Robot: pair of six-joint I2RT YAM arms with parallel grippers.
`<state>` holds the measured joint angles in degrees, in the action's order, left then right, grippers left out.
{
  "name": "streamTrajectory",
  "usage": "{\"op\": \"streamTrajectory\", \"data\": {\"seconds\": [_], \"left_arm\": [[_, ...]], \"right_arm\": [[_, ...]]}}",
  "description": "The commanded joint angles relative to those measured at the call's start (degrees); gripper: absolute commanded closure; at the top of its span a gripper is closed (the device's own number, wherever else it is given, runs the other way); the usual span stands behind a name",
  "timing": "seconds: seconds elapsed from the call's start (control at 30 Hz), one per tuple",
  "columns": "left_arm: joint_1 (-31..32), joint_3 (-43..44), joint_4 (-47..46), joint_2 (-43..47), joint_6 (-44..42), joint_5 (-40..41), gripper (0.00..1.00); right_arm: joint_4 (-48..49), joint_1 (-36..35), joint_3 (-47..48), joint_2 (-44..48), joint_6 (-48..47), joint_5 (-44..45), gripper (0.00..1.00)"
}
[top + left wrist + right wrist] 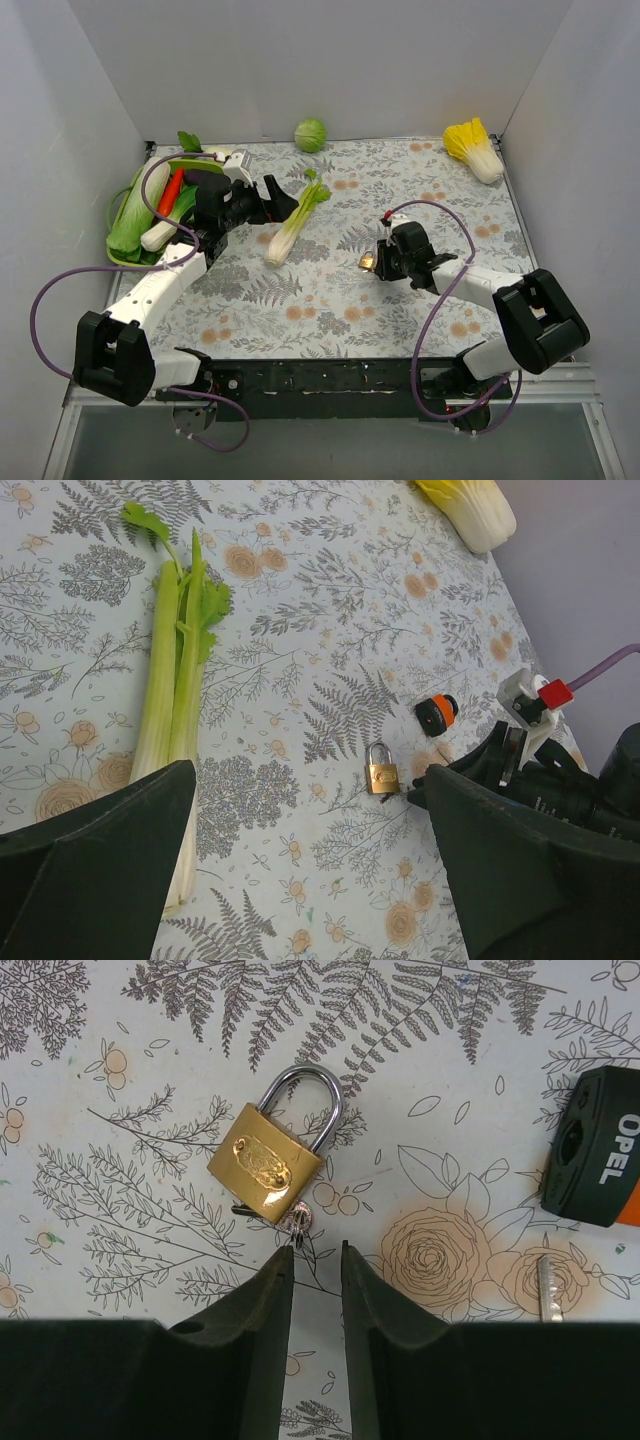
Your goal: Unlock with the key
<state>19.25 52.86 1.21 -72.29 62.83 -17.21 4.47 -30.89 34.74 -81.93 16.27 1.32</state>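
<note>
A small brass padlock (265, 1168) lies flat on the flowered cloth, shackle pointing away. A tiny key (298, 1222) sticks out of its bottom edge, with a black bit (245, 1211) beside it. My right gripper (317, 1250) is just short of that key, its fingers a narrow gap apart with nothing between them. From above, the padlock (367, 262) sits at the tips of that gripper (376, 262). The left gripper (310, 880) hangs wide open over bare cloth, and its camera sees the brass padlock (382, 774).
An orange-and-black object (595, 1150) lies right of the brass padlock, with a silvery blade (548, 1295) below it. A celery stalk (295, 222) lies mid-table. A green cabbage (310, 134), a yellow-leaved cabbage (475, 148) and a green tray (112, 248) of vegetables line the back and left.
</note>
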Motion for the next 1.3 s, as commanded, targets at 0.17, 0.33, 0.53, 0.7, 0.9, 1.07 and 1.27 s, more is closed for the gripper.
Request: {"op": "streamTrajectory", "data": {"seconds": [0.17,0.33,0.53,0.7,0.9,1.07,1.27], "left_arm": [[0.0,-0.04,-0.95,1.89,-0.6,-0.98,0.02],[0.09,-0.04,-0.95,1.8,-0.6,-1.24,0.02],[0.09,0.05,-0.95,1.89,-0.6,-1.42,0.02],[0.09,0.49,-0.77,2.42,-1.48,-0.9,0.02],[0.09,-0.48,-3.4,4.17,-2.09,-2.65,0.02],[0.09,-0.92,-5.25,4.18,-2.1,-9.23,0.02],[0.18,-1.79,-10.61,3.12,-1.04,-23.36,0.02]], "right_arm": [[3.0,-0.83,1.99,-2.0,-0.37,0.09,0.67],[3.0,-1.1,2.87,-3.41,-0.63,0.61,0.67],[2.74,-1.19,3.58,-5.17,-0.72,1.66,0.77],[0.28,-1.27,3.93,-3.77,-0.01,2.02,0.99],[-2.44,-1.36,4.19,2.56,-0.8,0.88,0.99],[-3.77,-1.45,4.28,8.45,-1.59,-2.54,0.99],[-1.31,-2.5,3.32,15.21,-4.57,-7.12,0.99]]}}
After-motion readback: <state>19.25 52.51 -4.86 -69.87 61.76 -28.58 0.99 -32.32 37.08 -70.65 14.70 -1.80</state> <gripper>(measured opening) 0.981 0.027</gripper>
